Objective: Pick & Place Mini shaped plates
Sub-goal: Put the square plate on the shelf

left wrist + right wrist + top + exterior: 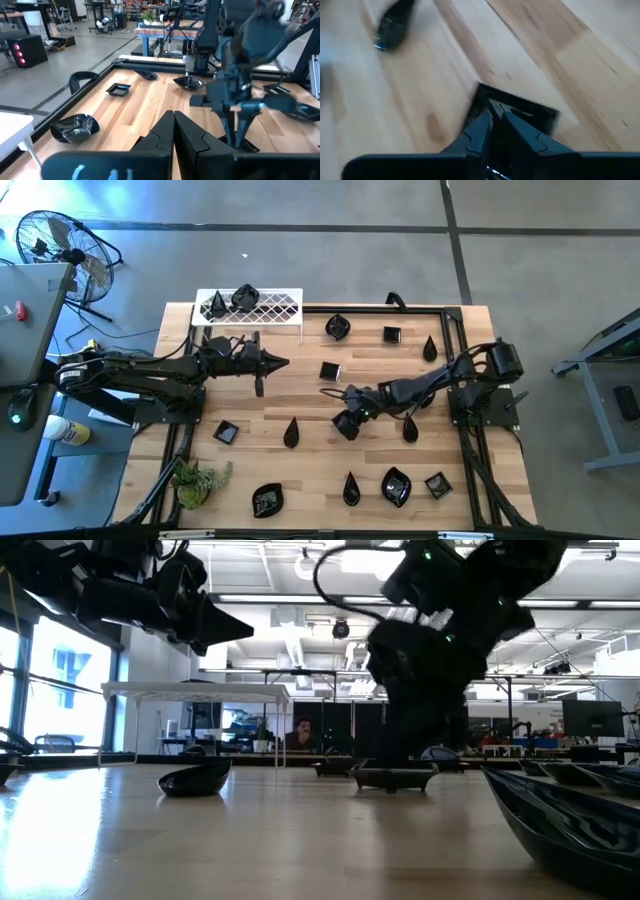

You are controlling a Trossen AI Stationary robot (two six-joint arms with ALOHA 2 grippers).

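Several glossy black mini plates lie scattered on the wooden table [300, 395], among them a teardrop [291, 432], a square one [330, 370] and a leaf-shaped one [338, 327]. Two more sit on the white wire rack [262, 306] at the far left. My right gripper [345, 423] is down at a square plate [520, 111] in the middle of the table and not yet shut on it. My left gripper [283, 363] hovers shut and level above the table in front of the rack, holding nothing. My right gripper has the square plate's rim [474, 102] between its two fingertips, near a corner; the fingers themselves hide the exact spot. The fingers slant down from the table's right side. In the low view the plate's base [395, 780] rests flat on the table.
A small green plant [200, 478] stands at the near left corner. More plates lie along the near edge [396, 486] and the far right [392, 334]. A black frame [450, 320] runs round the table. A fan [55, 240] stands off the table at far left.
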